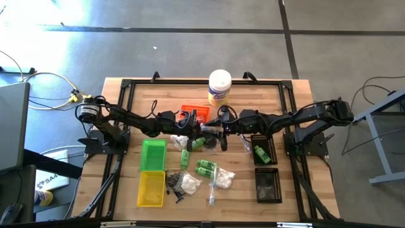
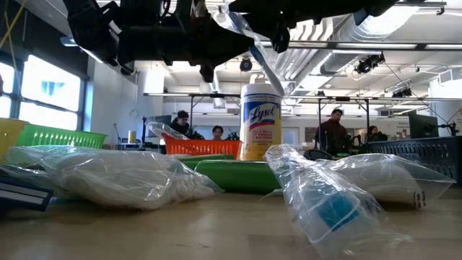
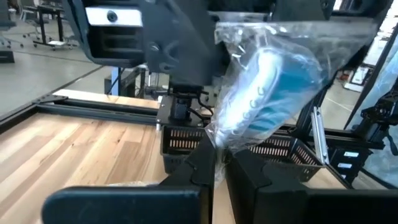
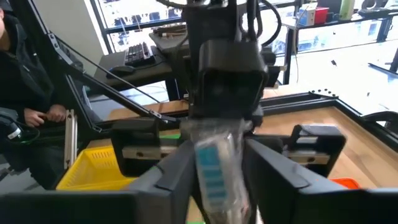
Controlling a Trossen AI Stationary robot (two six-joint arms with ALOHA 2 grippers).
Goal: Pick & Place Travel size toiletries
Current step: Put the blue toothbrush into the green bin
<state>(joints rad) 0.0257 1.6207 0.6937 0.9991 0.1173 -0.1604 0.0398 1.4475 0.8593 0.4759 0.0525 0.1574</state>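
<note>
both arms reach in over the middle of the wooden worktop [image 1: 291, 190], their hands meeting above the scattered toiletries; the left hand [image 3: 217, 163] is clamped shut on the edge of a clear bag [image 3: 267, 87] with a blue-and-white item inside, and the bag stands up out of its fingers, lifted off the worktop; the right hand [image 4: 214, 163] faces it with its two fingers spread either side of the same bag (whether they press on the plastic cannot be told); from above, the two hands sit between the orange tray [image 1: 195, 113] and the black tray [image 1: 263, 149], just in front of the white canister [image 1: 219, 87]; below them on the worktop lie green bottles [image 1: 205, 168], white fluffy bags [image 1: 223, 179] and small black pieces [image 1: 172, 187], beside the green tray [image 1: 152, 155] and the yellow tray [image 1: 151, 189]; a second black tray [image 1: 266, 184] lies nearer the front edge; at table height, more clear bags [image 2: 115, 177] lie in the foreground.
</note>
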